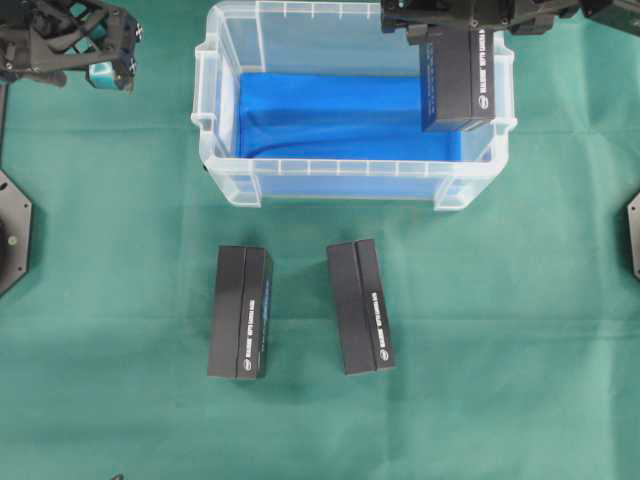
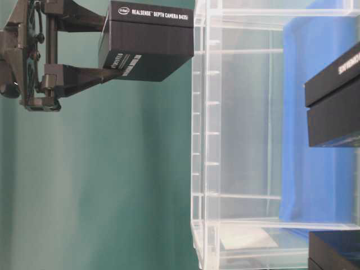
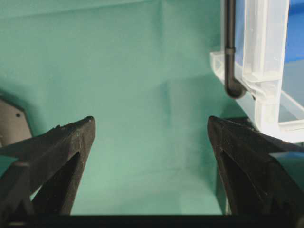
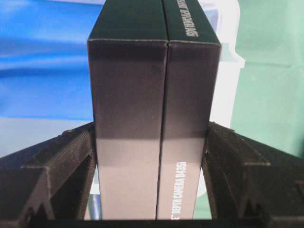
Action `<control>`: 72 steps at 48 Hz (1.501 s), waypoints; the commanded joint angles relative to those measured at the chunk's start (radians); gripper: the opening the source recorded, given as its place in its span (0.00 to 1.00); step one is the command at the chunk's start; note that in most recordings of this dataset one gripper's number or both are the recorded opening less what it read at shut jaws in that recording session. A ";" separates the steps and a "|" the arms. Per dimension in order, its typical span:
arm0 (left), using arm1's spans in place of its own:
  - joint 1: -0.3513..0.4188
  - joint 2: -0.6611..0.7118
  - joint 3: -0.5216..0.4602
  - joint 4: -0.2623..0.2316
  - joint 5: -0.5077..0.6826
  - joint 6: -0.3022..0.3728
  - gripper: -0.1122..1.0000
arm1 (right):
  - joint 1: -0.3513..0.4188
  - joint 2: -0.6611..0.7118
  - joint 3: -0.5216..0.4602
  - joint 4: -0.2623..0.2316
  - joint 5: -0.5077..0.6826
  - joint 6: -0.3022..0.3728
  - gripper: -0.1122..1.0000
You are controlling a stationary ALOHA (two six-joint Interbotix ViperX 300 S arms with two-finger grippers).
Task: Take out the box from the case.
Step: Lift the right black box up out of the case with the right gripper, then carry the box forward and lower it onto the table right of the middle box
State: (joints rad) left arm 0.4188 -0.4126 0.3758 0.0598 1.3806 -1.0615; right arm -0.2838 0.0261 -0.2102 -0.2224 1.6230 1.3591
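The bench [image 1: 120,250], draped in a green cloth, is carrying everything. At its far middle the large clear translucent plastic case [image 1: 350,180] with its rimmed edge is sitting with a blue cloth [image 1: 330,115] lining its bottom, probably to cushion what is packed in it.

Two black rectangular cardboard boxes are lying side by side on the bench near the case, the left one [image 1: 240,312] and the right one [image 1: 361,306], well apart from each other, apparently already set out of the way.

A third black cardboard box [image 1: 458,80] is hanging over the far right corner of the case, above the rim as the table-level view shows. The right gripper [image 4: 151,156] is clamping it across its narrow sides with both fingers pressed against the cardboard, a grip that lets it clear the wall. Its label is reading "intel REALSENSE DEPTH CAMERA D435i".

The left gripper [image 3: 151,142] is waiting at the far left, beside the case, its fingers spread wide and holding nothing.
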 commanded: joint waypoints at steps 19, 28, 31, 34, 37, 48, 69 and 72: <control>0.003 -0.014 -0.012 0.002 0.002 0.002 0.97 | 0.005 -0.037 -0.029 -0.006 0.002 0.000 0.69; 0.003 -0.014 -0.012 0.002 0.003 0.003 0.97 | 0.029 -0.037 -0.028 -0.006 0.015 0.005 0.69; 0.003 -0.014 -0.012 0.002 0.005 0.003 0.97 | 0.046 -0.037 -0.029 -0.006 0.028 0.009 0.69; 0.005 -0.014 -0.012 0.002 0.003 0.005 0.97 | 0.064 -0.037 -0.028 -0.006 0.035 0.014 0.69; 0.003 -0.014 -0.011 0.002 0.005 0.005 0.97 | 0.084 -0.037 -0.028 -0.006 0.044 0.025 0.69; 0.003 -0.014 -0.012 0.002 0.005 0.009 0.97 | 0.176 -0.037 -0.025 -0.006 0.081 0.097 0.69; 0.005 -0.014 -0.012 0.002 0.005 0.009 0.97 | 0.368 -0.035 -0.009 -0.006 0.101 0.281 0.69; 0.003 -0.014 -0.011 0.002 0.005 0.009 0.97 | 0.407 -0.034 -0.009 -0.006 0.103 0.316 0.69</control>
State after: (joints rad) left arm 0.4188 -0.4126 0.3758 0.0598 1.3867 -1.0523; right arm 0.0828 0.0261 -0.2086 -0.2240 1.7211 1.6521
